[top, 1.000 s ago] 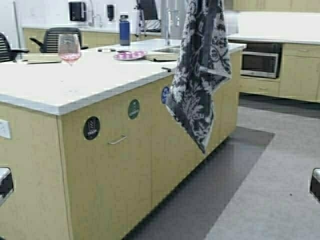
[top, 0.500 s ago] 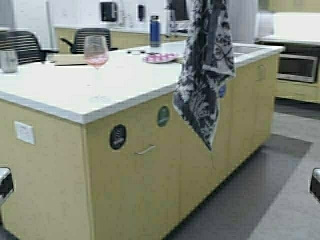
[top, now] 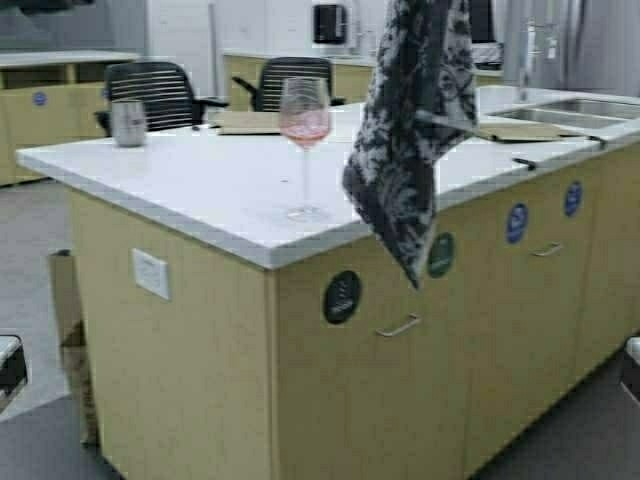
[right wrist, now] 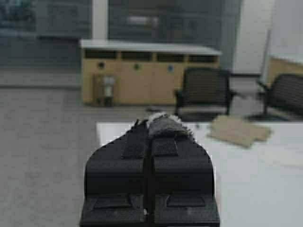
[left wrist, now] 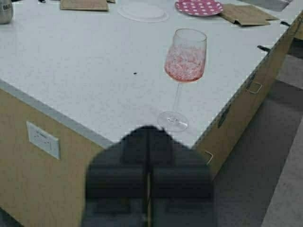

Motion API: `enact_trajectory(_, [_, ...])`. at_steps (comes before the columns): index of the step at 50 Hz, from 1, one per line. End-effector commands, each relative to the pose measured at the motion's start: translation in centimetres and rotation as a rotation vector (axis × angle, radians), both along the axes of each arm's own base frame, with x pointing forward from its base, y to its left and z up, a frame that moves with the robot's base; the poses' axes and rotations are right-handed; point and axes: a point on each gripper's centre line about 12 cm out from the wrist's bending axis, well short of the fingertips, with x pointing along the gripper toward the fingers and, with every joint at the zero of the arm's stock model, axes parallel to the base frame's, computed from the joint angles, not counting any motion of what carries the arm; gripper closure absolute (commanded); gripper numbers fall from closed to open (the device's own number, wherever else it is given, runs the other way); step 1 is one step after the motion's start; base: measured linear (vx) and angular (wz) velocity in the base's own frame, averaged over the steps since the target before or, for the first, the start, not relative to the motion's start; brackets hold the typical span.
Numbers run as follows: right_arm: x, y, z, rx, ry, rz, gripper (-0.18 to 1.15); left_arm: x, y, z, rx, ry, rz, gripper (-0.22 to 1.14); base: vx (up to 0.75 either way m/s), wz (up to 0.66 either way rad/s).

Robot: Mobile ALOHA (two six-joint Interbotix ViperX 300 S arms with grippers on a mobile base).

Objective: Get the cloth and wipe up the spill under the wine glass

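A: Base has driven. Whole scene slides right in the high view versus a second ago: the island corner now sits centre, and the steel tumbler (top: 128, 122) and two office chairs sit further in from the left. Things on the counter haven't moved; the robot has.

B: Left to right then. Left gripper (left wrist: 147, 137)?

A: Pressed shut on nothing, at the top left in the high view. Its wrist camera looks straight at the wine glass (top: 305, 140), pink bowl, foot on the white countertop (top: 190, 180) near the front edge. The glass was far left a second ago, now mid-frame and closer.

B: Spill?

A: Can't make it out under the foot. One dark speck on the counter in the left wrist view, that's all.

B: Cloth?

A: The cloth (top: 412, 130) hangs from above, just right of the glass, draping over the counter edge line, tail down past the cabinet stickers. Right gripper (right wrist: 154, 124) is clamped on its top corner; grey fringe pokes out between the fingers.

B: Meaning?

A: Cloth fetched, approach nearly done. Lifting the glass and wiping not started, I'd say.
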Motion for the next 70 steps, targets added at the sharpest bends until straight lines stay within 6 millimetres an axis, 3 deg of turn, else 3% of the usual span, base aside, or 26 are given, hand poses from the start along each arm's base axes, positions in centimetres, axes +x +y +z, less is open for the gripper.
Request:
enact_trajectory(1, [-0.2,-0.1,1.4,0.028,-0.046,0.0,0.88,1.5,-1.3,-0.9,0.0,-0.006,-0.032,0.89,0.17,0.22])
enact_trajectory(14, [0.9,0.1,2.3,0.033,-0.061,-0.011,0.88,4.9,-2.8,-4.6,0.017,0.041,-0.045,0.89,0.15,0.05])
enact_trajectory(28, [1.9,-1.5,1.7,0.022,-0.046,-0.073,0.88,9.2,-5.5,-10.1,0.035,0.066,-0.081,0.89,0.13,-0.01])
enact_trajectory(38, [2.3,-2.7,0.6,0.008,-0.022,-0.114,0.88,10.2,-7.2,-13.6,0.035,0.058,-0.117,0.89,0.14,-0.11])
enact_trajectory(53, [2.2,-2.8,0.4,0.011,-0.022,-0.113,0.88,10.1,-7.4,-16.2,0.06,0.056,-0.134,0.86,0.15,-0.1])
enact_trajectory(60, [2.1,-2.8,0.2,0.008,-0.017,-0.113,0.88,10.1,-7.9,-17.3,0.089,0.058,-0.183,0.75,0.15,-0.03])
enact_trajectory(70, [2.1,-2.8,-0.1,0.004,-0.01,-0.113,0.88,10.0,-8.8,-18.9,0.102,0.039,-0.259,0.43,0.12,0.01])
